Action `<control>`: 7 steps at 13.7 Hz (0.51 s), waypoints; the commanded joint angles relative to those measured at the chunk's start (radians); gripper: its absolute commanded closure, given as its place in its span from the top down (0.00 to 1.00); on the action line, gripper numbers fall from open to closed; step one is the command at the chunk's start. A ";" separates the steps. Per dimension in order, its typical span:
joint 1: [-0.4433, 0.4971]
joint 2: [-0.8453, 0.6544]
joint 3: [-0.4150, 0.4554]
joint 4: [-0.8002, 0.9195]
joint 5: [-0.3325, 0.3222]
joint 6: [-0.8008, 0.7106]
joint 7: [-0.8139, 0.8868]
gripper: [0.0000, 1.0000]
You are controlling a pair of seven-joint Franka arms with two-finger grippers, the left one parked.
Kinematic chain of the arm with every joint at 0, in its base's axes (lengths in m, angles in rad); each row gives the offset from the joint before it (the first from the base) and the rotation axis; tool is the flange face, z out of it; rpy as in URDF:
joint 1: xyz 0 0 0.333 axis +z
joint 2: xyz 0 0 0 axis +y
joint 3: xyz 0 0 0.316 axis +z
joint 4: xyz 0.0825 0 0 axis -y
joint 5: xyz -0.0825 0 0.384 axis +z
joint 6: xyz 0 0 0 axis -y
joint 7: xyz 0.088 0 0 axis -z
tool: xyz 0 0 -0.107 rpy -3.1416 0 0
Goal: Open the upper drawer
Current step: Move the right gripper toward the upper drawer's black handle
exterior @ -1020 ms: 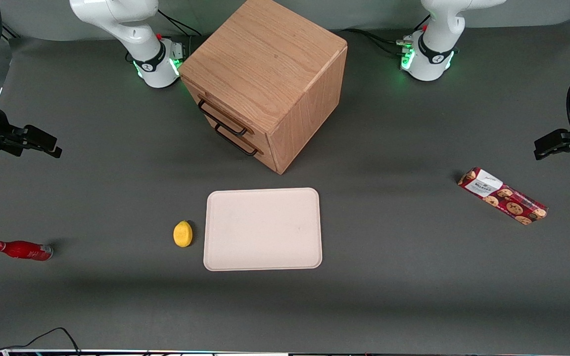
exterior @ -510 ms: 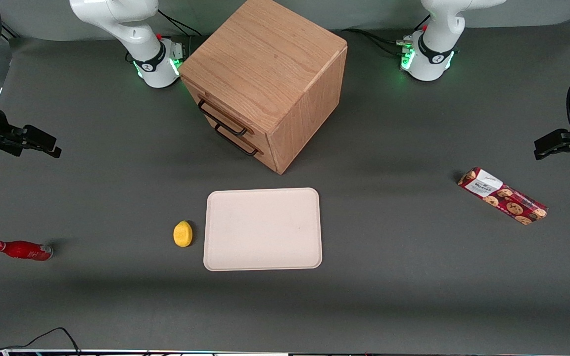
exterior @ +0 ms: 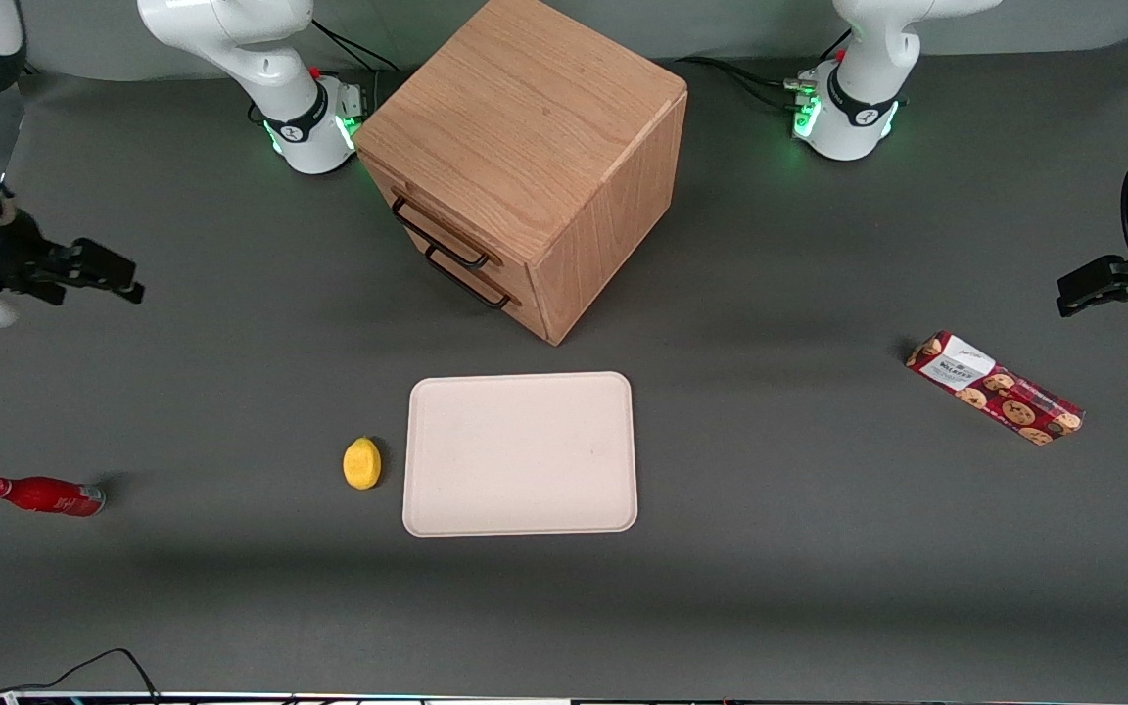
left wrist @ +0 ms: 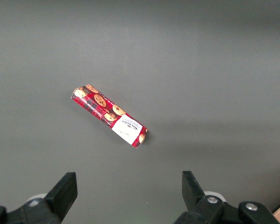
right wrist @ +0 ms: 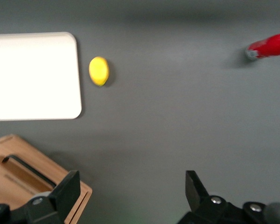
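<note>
The oak cabinet stands at the middle of the table, its front turned toward the working arm's end. The upper drawer sits flush in the cabinet, with its thin black bar handle above the lower drawer's handle. My gripper hovers over the table toward the working arm's end, well apart from the cabinet, fingers open and holding nothing. The right wrist view shows the open gripper over the mat, with a cabinet corner and one black handle beside a finger; I cannot tell which drawer's.
A beige tray lies nearer the front camera than the cabinet, with a yellow lemon beside it. A red bottle lies toward the working arm's end. A cookie box lies toward the parked arm's end.
My gripper has shifted a little toward the cabinet and slightly farther from the front camera. The drawers and the other objects have not moved.
</note>
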 commanded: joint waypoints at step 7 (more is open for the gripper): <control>0.437 -0.007 -0.097 0.055 0.015 -0.105 -0.024 1.00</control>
